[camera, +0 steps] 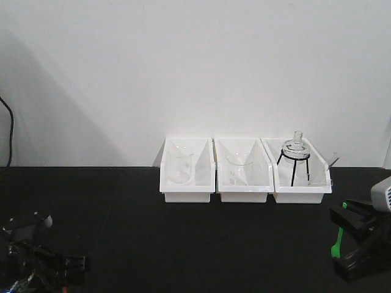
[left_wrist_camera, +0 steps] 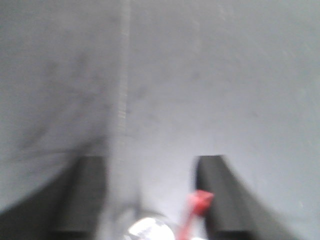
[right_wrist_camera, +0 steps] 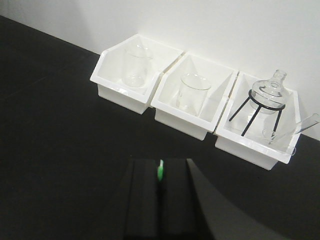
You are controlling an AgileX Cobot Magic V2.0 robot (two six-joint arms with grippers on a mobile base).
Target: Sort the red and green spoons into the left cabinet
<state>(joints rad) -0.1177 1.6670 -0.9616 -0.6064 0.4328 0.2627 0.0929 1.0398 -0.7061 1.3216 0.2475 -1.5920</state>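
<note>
The left wrist view is blurred. My left gripper [left_wrist_camera: 150,165] stands open, its two black fingers wide apart over the black tabletop. The red spoon's [left_wrist_camera: 199,204] end shows against the inner side of the right finger [left_wrist_camera: 220,195], not clamped. My right gripper [right_wrist_camera: 160,169] is shut on the green spoon [right_wrist_camera: 160,172], whose tip pokes out between the closed pads. From the front, the green spoon [camera: 335,244] shows at the right gripper [camera: 354,235] low on the right. The left gripper [camera: 64,264] sits low at the bottom left.
Three white bins [camera: 187,183] stand in a row against the white wall on the black tabletop [camera: 183,244]. Two hold glass beakers [right_wrist_camera: 192,90]. The right one holds a flask on a black tripod [right_wrist_camera: 260,107]. A black cable [camera: 9,131] hangs at the far left.
</note>
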